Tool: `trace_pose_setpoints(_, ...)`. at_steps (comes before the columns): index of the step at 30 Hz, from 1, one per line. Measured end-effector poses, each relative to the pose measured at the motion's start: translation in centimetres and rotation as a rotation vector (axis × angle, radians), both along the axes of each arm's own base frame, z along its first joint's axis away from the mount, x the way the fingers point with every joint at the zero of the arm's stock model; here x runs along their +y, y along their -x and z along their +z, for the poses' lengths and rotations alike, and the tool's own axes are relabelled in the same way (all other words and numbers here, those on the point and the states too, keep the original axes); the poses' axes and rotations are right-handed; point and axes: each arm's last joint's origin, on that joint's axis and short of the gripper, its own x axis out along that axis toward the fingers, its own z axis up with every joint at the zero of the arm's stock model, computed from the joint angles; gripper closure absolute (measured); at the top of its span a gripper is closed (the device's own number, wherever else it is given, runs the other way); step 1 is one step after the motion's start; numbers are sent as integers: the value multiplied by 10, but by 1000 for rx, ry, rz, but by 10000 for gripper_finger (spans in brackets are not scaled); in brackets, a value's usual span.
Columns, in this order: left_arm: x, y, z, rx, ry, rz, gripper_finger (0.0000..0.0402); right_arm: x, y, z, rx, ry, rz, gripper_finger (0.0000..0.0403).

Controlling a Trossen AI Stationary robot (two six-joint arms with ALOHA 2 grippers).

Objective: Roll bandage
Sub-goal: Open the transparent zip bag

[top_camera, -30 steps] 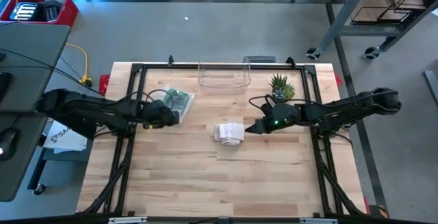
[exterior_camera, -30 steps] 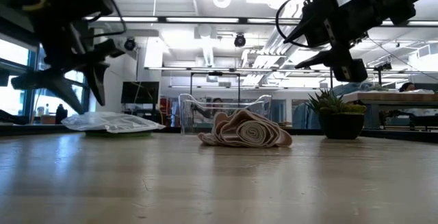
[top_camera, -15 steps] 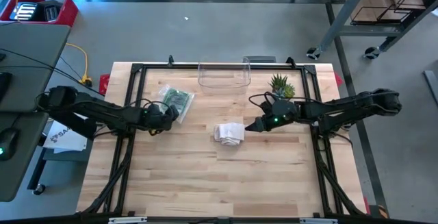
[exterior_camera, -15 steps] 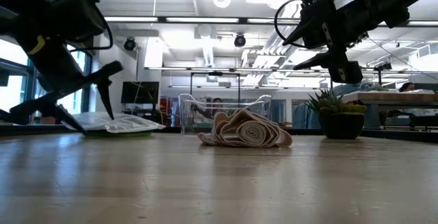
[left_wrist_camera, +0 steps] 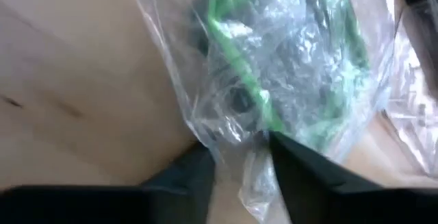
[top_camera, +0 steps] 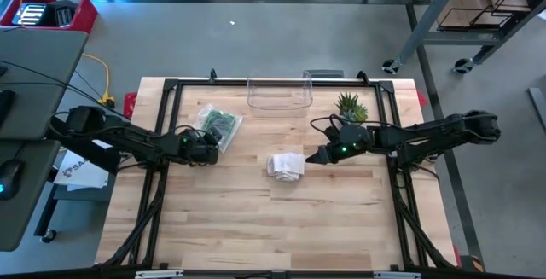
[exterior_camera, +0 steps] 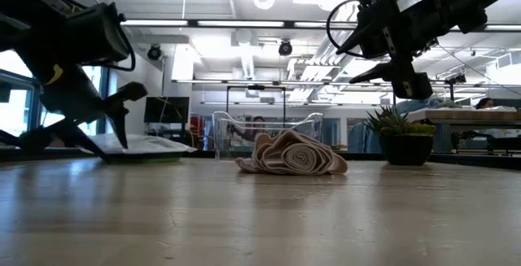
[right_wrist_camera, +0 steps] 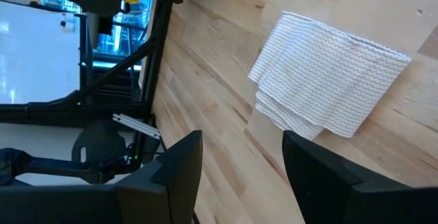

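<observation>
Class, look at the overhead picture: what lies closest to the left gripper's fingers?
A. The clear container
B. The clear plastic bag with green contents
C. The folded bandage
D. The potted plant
B: the left gripper sits at the edge of the clear plastic bag, and its wrist view shows its fingers against the plastic.

Contents of the clear plastic bag [left_wrist_camera: 287, 80] blurred, its far edge cropped.

Overhead and table-level views share the bandage [top_camera: 286, 165]; wrist cameras look close onto the tabletop [top_camera: 256, 219].
</observation>
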Motion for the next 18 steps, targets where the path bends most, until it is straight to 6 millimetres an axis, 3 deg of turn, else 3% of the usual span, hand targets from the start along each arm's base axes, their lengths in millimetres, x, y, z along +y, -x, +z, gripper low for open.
trace_pose_setpoints(2,-2,-5,7,-35,-15,-32,346,0,0,0,2,-15,-6,210)
trace_pose_setpoints(4,-6,-13,21,-68,-50,-102,387,0,0,0,2,-22,2,210)
trace_pose_setpoints(8,-13,-21,56,-103,-103,-254,398,2,0,0,1,-41,35,210)
trace_pose_setpoints(12,-20,-24,106,-273,-159,-382,400,3,-3,6,-72,-51,88,210)
trace_pose_setpoints(18,-19,-8,176,-471,-279,-517,401,3,-15,42,-333,53,134,210)
